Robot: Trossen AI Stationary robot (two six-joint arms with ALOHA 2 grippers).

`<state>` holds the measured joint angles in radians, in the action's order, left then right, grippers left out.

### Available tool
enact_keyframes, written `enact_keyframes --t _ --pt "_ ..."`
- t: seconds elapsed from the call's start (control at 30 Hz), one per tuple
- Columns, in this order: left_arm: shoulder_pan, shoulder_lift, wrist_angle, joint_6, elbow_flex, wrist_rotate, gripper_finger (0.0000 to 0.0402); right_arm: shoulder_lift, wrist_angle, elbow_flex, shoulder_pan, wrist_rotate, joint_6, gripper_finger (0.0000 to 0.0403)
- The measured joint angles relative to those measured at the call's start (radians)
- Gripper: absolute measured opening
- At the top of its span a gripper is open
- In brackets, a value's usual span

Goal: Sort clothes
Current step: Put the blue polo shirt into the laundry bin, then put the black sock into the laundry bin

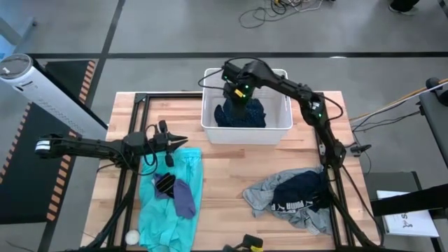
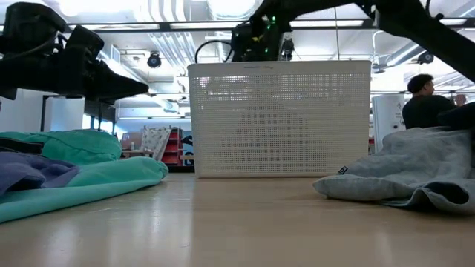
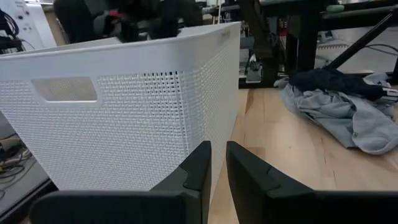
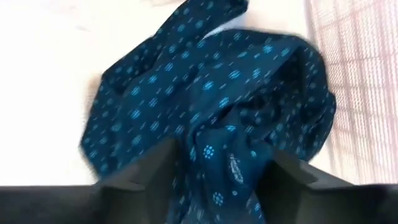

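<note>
Navy patterned garment [image 4: 211,118] lies in the white basket [image 1: 208,115], upper centre of the high view, directly beneath the spread right gripper [image 4: 217,171]. Left gripper [image 3: 217,163], nearly pressed together, waits mid-left.

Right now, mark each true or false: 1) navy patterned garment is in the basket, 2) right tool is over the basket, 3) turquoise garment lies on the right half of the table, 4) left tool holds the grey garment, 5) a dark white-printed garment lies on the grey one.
1) True: the navy patterned garment lies inside the white basket.
2) True: the right tool is open above that garment, over the basket.
3) False: the turquoise garment lies on the left half of the table.
4) False: the left tool holds nothing; the grey garment lies on the table's right side.
5) True: the dark white-printed garment lies on top of it.
</note>
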<state>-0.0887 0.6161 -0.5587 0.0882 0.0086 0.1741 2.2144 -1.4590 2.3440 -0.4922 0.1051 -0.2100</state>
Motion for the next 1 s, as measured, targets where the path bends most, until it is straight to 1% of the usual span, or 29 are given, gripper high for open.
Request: enact_keyframes --t 0.13,0.2,0.27,0.33,0.43,0.57,0.67,0.77,0.87,1.0 --pt "0.000 0.004 -0.003 0.000 0.000 0.000 0.0037 -0.073 -0.071 0.011 0.020 0.000 0.017 0.0225" --pt "0.000 0.004 -0.004 -0.002 0.000 0.000 0.0037 -0.117 -0.101 0.011 0.035 -0.001 0.036 0.0234" --pt "0.000 0.004 -0.003 -0.021 0.000 0.000 0.0037 -0.165 -0.115 0.011 0.052 -0.003 0.063 0.0235" --pt "0.000 0.004 -0.003 -0.046 0.000 0.000 0.0037 -0.219 -0.111 0.011 0.080 0.000 0.097 0.0225" --pt "0.000 0.004 -0.003 -0.048 0.000 -0.013 0.0037 -0.311 -0.112 0.010 0.138 0.003 0.110 0.0196" --pt "0.000 0.005 0.021 -0.022 0.015 -0.098 0.0037 -0.414 -0.112 0.002 0.242 -0.001 0.147 0.0148" --pt "0.000 0.011 0.150 -0.004 0.084 -0.189 0.0037 -0.481 -0.099 -0.029 0.335 -0.013 0.163 0.0117" --pt "0.000 0.035 0.366 -0.004 0.178 -0.206 0.0037 -0.554 -0.043 -0.112 0.418 -0.052 0.179 0.0095" --pt "0.004 0.073 0.545 -0.010 0.285 -0.207 0.0037 -0.634 0.061 -0.259 0.485 -0.079 0.216 0.0082" --pt "0.046 0.142 0.755 -0.015 0.432 -0.218 0.0037 -0.753 0.258 -0.513 0.564 -0.080 0.253 0.0074"
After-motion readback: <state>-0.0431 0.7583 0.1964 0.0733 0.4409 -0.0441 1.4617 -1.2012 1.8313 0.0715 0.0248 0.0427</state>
